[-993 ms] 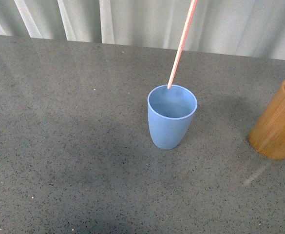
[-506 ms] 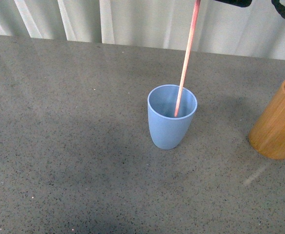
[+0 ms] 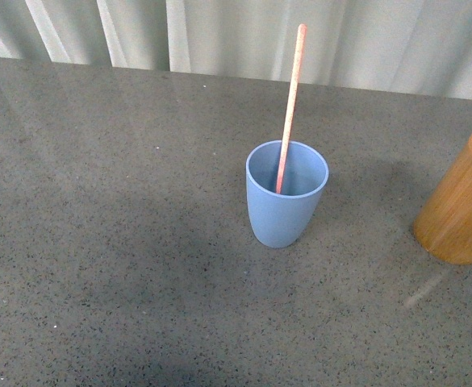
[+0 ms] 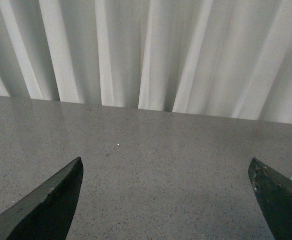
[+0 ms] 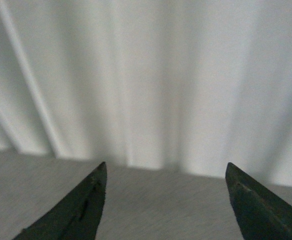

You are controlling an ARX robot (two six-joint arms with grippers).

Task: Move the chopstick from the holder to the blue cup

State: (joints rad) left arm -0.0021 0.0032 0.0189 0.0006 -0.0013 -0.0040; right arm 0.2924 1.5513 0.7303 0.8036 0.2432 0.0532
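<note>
- The chopstick [image 3: 290, 109] now stands in the blue cup [image 3: 286, 211]. Its lower end is inside and its shaft leans on the far rim, tilted a little off upright.
- Half a second ago its upper part ran out of the top of the front view, with a dark piece of the arm showing there. Now its upper end is bare and in full view, with nothing touching it. It also sits lower in the cup than before.
- I read that as the release having been made, so the transfer looks done.
- The right tool [image 5: 165, 167] is spread wide with nothing between its fingers, and it faces the curtain [image 3: 236, 32].
- The left tool [image 4: 164, 167] is likewise wide open and holds nothing. It hangs over bare bench [image 3: 123, 242], with the cup's edge just in sight at the side.
- The wooden holder [image 3: 460, 210] stands well apart from the cup, toward the robot's right, and no chopstick shows in it.
- Neither arm appears in the front view, so nothing is near enough to knock the cup.
</note>
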